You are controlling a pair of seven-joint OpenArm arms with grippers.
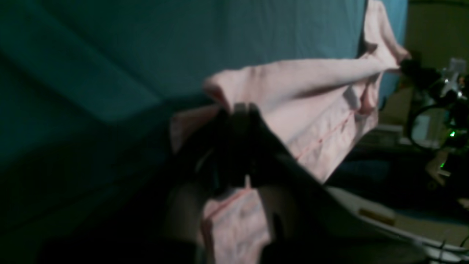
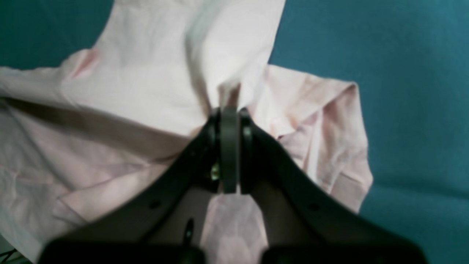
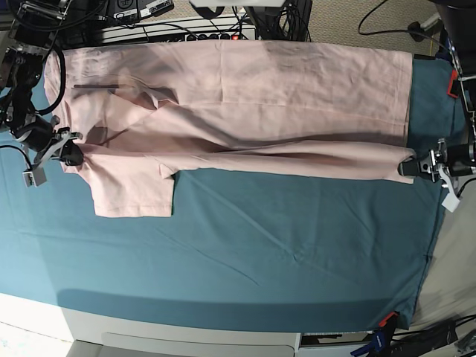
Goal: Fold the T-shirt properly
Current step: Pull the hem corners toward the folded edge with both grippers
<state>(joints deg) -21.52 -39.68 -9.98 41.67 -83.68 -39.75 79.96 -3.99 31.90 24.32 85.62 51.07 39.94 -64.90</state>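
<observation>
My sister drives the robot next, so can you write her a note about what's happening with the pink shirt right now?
Left hand: shut on the T-shirt at its edge near the hem.
Right hand: shut on the T-shirt near the sleeve.
The T-shirt lies spread across the teal cloth, one long edge pulled taut between the hands.
Done: both ends gripped.
Left: carry the edge over, then finish the other folds.

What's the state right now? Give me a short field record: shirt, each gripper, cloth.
shirt: pale pink T-shirt spread lengthwise on the table, near long edge lifted between the grippers, one sleeve flat
left gripper: shut on the hem-end corner
right gripper: shut on the sleeve-end edge
cloth: teal cloth under the shirt, wrinkled
</observation>
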